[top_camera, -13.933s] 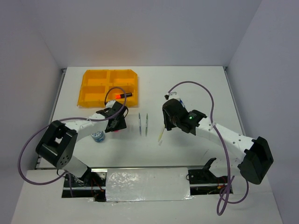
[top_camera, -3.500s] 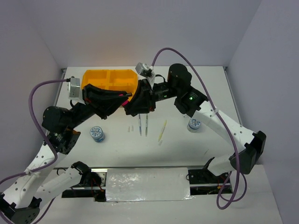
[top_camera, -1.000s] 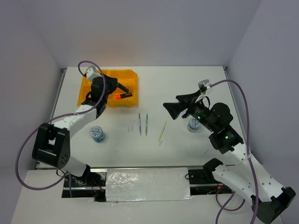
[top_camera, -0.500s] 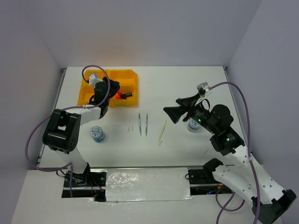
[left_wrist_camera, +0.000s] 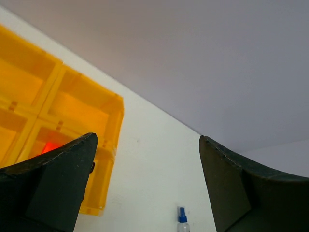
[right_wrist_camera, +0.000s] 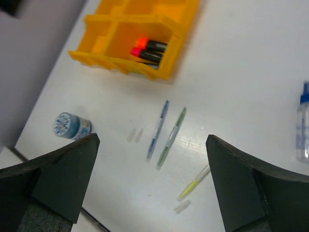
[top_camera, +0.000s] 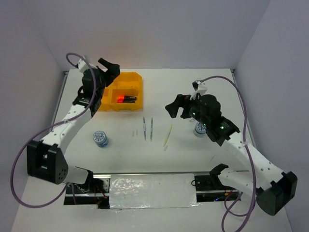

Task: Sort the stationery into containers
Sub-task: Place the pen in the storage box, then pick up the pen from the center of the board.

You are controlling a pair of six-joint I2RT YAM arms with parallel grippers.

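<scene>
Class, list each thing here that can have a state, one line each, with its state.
Orange-yellow four-compartment plastic tray: holds the markers.
Two black markers, red and pink caps: lying in one compartment.
Thin blue pen and thin green pen: side by side on table.
Pale yellow stick: on table.
Round grey-blue roll: on table.
Blue-capped clear bottle: capped, on table.
Left gripper: open, empty.
Right gripper: open, empty.
</scene>
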